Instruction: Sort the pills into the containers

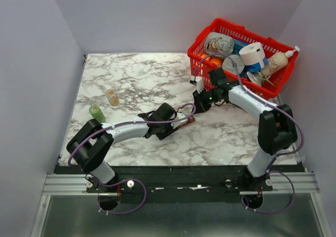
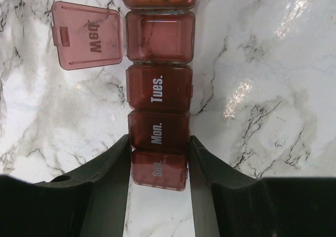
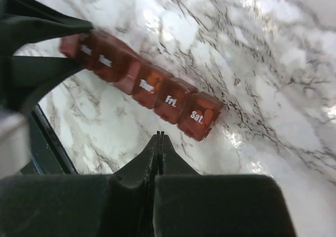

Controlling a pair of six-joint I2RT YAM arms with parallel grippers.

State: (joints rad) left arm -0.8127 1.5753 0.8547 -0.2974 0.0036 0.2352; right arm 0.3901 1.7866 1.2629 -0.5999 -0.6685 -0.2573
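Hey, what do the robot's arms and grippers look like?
The left arm and right arm have pale grey links with bulky black joints, and a thin purple cable loops along each. A green light glows near the right wrist. The left gripper and right gripper have matte black, tapering fingers.

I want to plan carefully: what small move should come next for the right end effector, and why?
Probably fetch one pill from the uncapped bottle. The right end effector is shut with no pill seen in it. The left end effector clamps the pill organizer at its Sun. end, and the Wed. compartment stands open and looks empty, while Sat. shows pills.
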